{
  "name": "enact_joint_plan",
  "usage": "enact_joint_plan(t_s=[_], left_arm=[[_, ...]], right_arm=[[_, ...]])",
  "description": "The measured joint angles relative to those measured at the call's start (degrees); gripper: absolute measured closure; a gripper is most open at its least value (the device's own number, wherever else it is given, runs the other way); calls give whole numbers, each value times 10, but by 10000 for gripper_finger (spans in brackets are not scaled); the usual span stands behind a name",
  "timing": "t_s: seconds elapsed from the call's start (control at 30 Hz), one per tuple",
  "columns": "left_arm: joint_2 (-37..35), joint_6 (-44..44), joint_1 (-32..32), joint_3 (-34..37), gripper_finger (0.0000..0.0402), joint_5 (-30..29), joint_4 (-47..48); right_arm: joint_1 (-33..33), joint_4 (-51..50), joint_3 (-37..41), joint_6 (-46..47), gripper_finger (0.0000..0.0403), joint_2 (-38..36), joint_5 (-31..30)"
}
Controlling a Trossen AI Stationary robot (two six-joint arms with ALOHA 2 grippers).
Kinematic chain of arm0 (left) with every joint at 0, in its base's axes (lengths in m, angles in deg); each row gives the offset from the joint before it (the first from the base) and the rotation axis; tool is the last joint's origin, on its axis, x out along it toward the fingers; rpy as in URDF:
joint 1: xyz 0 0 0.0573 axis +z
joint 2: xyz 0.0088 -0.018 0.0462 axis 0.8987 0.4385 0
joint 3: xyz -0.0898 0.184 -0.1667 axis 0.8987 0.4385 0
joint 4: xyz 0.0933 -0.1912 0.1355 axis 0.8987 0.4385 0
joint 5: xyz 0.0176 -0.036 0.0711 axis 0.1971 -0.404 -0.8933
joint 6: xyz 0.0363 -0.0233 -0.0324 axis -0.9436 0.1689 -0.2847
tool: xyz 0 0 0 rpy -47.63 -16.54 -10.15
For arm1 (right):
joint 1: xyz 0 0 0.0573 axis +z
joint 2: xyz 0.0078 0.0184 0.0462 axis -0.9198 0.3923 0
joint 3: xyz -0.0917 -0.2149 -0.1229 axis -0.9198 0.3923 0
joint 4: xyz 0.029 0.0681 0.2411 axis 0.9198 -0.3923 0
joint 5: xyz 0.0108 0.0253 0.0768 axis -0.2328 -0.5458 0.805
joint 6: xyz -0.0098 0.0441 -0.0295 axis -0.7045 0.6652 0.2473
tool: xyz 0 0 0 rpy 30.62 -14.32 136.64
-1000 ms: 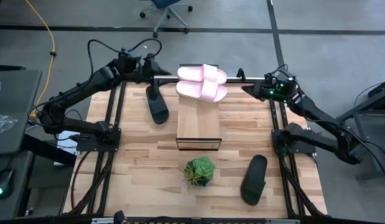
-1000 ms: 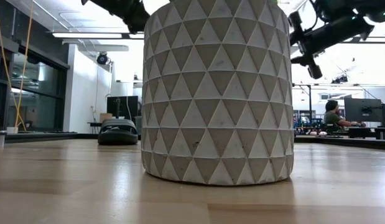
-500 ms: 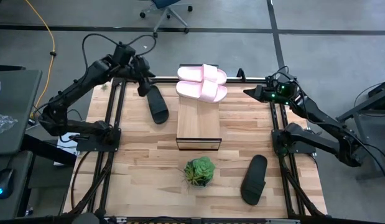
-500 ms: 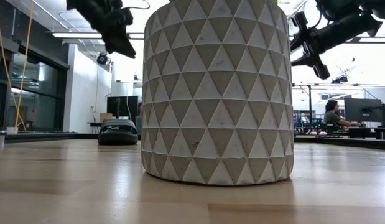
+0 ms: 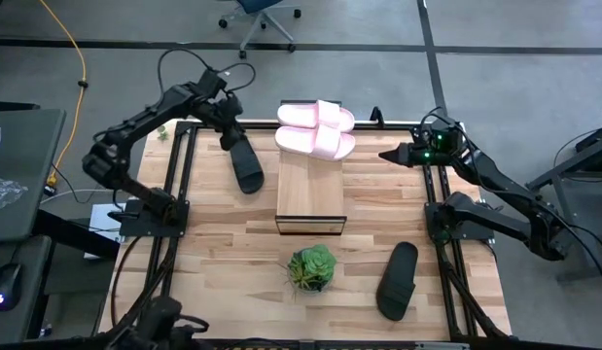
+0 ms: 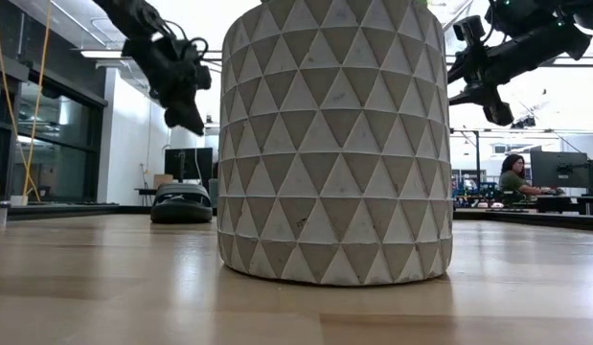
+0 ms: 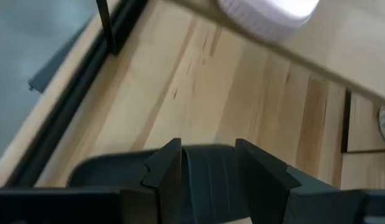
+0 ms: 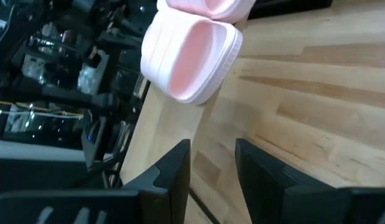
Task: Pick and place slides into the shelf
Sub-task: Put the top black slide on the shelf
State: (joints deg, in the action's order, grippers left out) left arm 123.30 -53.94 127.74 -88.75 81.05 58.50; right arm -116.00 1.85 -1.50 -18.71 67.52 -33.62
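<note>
Two pale pink slides (image 5: pixel 316 128) lie side by side across the far end of the shelf (image 5: pixel 311 194); both of them show in the right wrist view (image 8: pixel 192 56). One black slide (image 5: pixel 245 162) lies sole-down on the table left of the shelf, and the other black slide (image 5: pixel 398 280) lies near the right front. My left gripper (image 5: pixel 230 139) hangs open above the far end of the left black slide (image 7: pixel 208 171), not touching it. My right gripper (image 5: pixel 383 155) is open in the air, right of the pink slides.
A green plant (image 5: pixel 312 268) in a patterned pot (image 6: pixel 334 144) stands in front of the shelf's near end and blocks most of the low view. Dark frame rails (image 5: pixel 176 175) run along both table sides. Bare tabletop (image 5: pixel 223 253) lies at the left front.
My left gripper has swung from the table's far edge toward the near side and come down over the left black slide, staying open. My right gripper has moved a little toward the near edge and slightly lower. No slide has moved.
</note>
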Motion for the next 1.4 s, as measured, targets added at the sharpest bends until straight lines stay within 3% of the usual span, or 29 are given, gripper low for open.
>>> enact_joint_plan(t_s=[0.6,1.4], left_arm=[[89,-92,0,0,264,-29,58],[191,-97,0,0,264,-15,93]], right_arm=[[0,0,0,-23,286,0,9],[0,0,0,-21,286,0,-11]])
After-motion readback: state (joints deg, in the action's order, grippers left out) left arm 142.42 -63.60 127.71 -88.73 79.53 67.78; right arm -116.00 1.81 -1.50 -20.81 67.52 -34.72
